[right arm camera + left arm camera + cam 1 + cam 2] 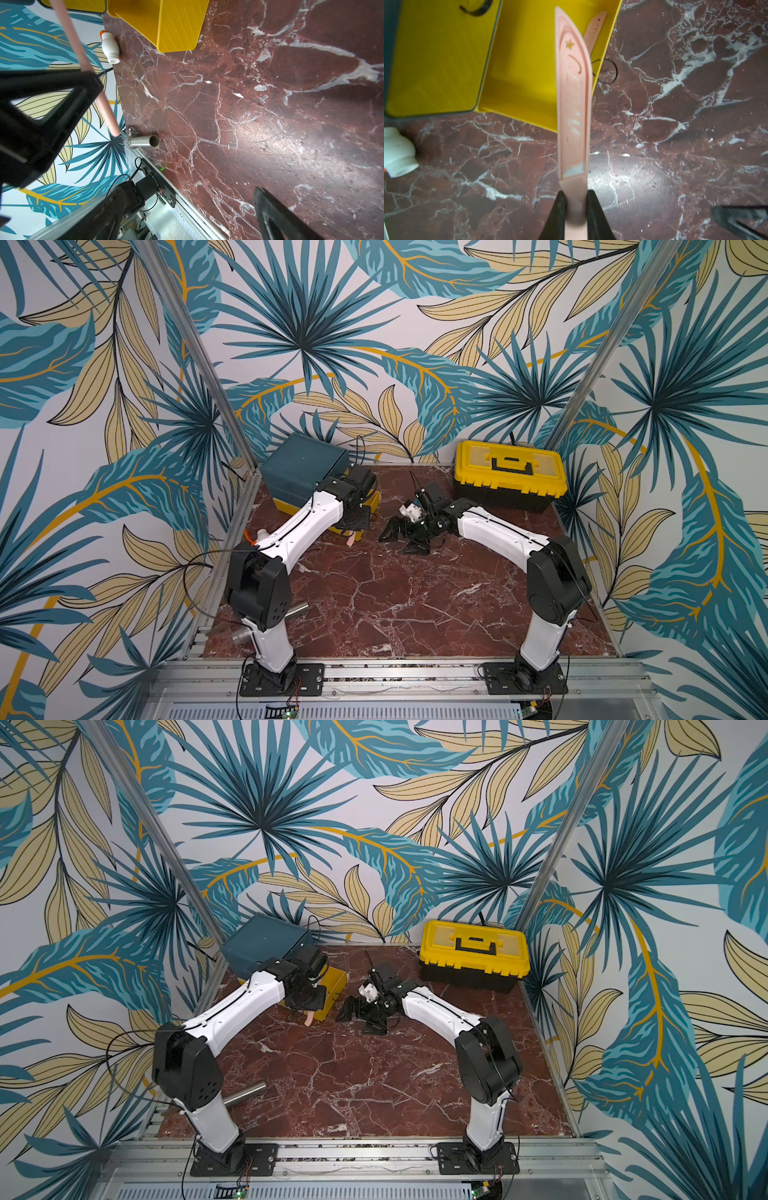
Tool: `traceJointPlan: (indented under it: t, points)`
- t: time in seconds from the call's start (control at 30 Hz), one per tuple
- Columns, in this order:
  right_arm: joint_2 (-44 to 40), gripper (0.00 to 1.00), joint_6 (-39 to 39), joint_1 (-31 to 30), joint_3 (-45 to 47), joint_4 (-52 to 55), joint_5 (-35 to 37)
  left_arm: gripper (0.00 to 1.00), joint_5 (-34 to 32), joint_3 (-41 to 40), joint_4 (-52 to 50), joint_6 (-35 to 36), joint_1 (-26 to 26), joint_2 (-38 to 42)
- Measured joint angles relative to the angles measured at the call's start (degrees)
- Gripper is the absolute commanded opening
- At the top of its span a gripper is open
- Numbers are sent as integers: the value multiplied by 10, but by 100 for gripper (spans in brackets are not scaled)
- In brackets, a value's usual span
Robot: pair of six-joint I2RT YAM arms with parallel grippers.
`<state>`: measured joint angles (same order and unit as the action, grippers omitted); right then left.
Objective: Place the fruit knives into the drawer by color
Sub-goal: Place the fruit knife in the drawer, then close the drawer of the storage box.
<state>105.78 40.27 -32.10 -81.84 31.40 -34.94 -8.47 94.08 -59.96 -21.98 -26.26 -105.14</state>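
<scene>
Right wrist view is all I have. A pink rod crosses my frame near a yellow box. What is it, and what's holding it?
Observer: It's a pink knife. The left gripper is shut on its handle.
Operator: Anything inside the yellow box?
Observer: That's the open yellow drawer, and a second pink knife lies in it.
Operator: What's behind my arm?
Observer: A closed yellow toolbox stands by the back wall.
</scene>
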Motion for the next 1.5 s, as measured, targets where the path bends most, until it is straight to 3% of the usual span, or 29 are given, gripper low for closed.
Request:
traceJointPlan:
  t: [0.2,0.27,0.33,0.43,0.53,0.6,0.7,0.73,0.8,0.9,1.0,1.03,1.27,1.5]
  points:
    - [1,100,0,5,-2,1,-3,1,-14,73,19,21,25,-89]
    - [1,100,0,6,-1,2,-4,46,-14,100,22,27,35,-111]
    - [1,100,0,6,-1,2,-5,79,-12,116,23,36,40,-127]
    - [3,99,3,8,-2,1,-5,94,-9,124,22,42,46,-141]
    - [17,85,15,11,-9,-6,-7,95,-1,131,7,47,46,-143]
    - [32,59,31,14,-15,-19,-7,95,5,158,-9,49,46,-143]
    - [60,8,71,21,-26,-51,-5,95,14,215,-15,50,46,-135]
    - [73,0,89,24,-31,-66,-5,95,18,228,-11,51,46,-127]
    - [100,0,125,28,-43,-96,-7,92,23,245,-7,51,46,-108]
    - [150,0,170,31,-72,-135,-11,73,25,274,-2,50,52,-81]
    - [197,0,206,32,-107,-168,-12,9,23,296,5,45,72,-68]
    - [208,0,216,32,-116,-175,-13,0,19,297,7,42,83,-65]
    - [240,0,279,32,-143,-240,-21,0,-16,275,20,33,147,-61]
    - [267,0,316,32,-169,-276,-25,0,-45,183,45,31,196,-32]
